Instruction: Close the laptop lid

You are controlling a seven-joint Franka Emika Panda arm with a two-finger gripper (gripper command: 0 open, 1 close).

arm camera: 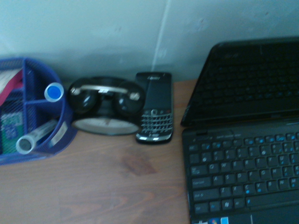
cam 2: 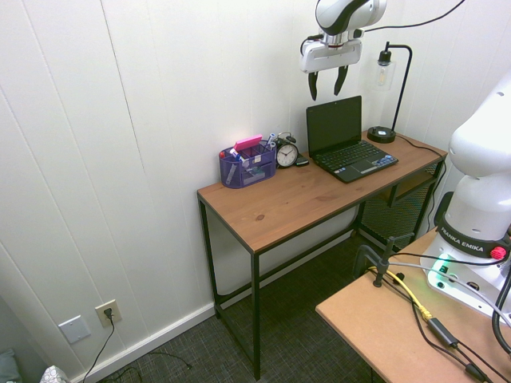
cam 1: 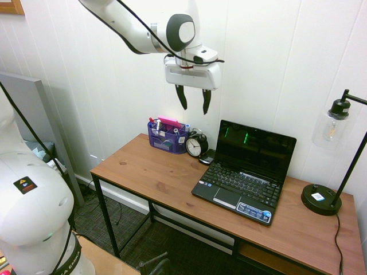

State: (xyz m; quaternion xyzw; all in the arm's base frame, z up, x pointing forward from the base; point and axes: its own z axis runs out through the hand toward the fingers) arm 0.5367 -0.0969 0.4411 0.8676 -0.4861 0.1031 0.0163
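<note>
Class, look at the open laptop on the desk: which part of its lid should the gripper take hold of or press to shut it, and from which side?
Probably the laptop lid's top edge, from above and behind. The lid stands upright, hinged at its bottom, so that edge gives the most leverage. The gripper hangs open above, left of it.
</note>
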